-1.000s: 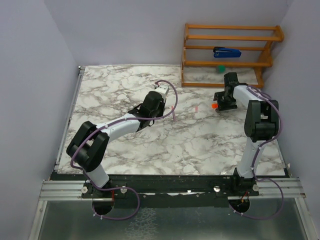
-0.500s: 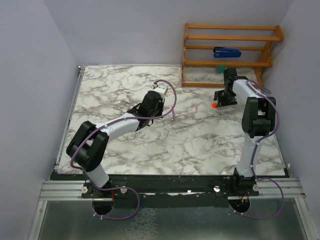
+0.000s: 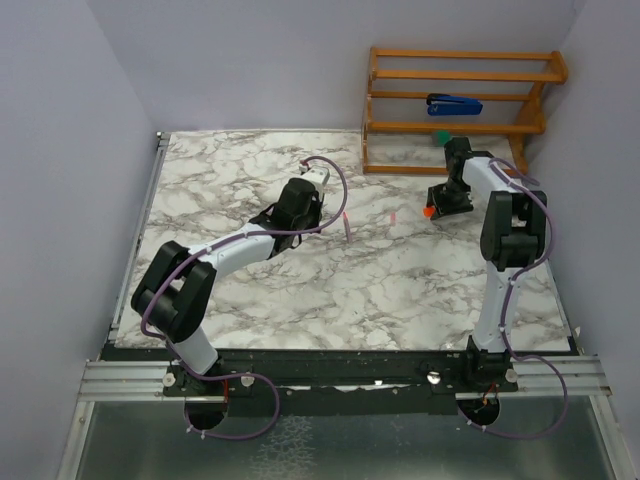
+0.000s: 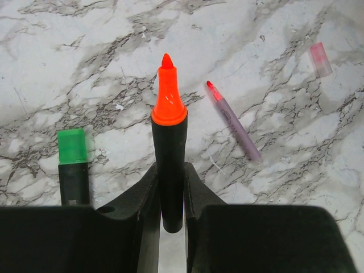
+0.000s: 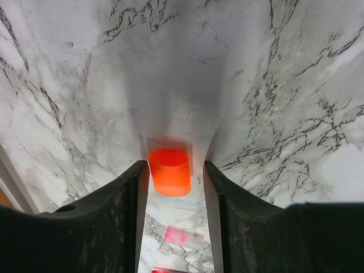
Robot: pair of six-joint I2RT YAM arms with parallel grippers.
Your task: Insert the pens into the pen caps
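pens: three, namely orange-tipped pen (image 4: 169, 142), green-ended pen (image 4: 74, 170), slim pink pen (image 4: 234, 122). loose caps: two, namely orange cap (image 5: 169, 172), pink cap (image 4: 320, 58). blue stapler (image 3: 455, 103): one. wooden rack (image 3: 460, 55): one.

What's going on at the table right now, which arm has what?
The left gripper is shut on the orange-tipped pen, its tip bare. The right gripper has its open jaws either side of the orange cap on the table, with a gap showing on one side. The green-ended pen and the pink pen lie loose beside the left gripper.
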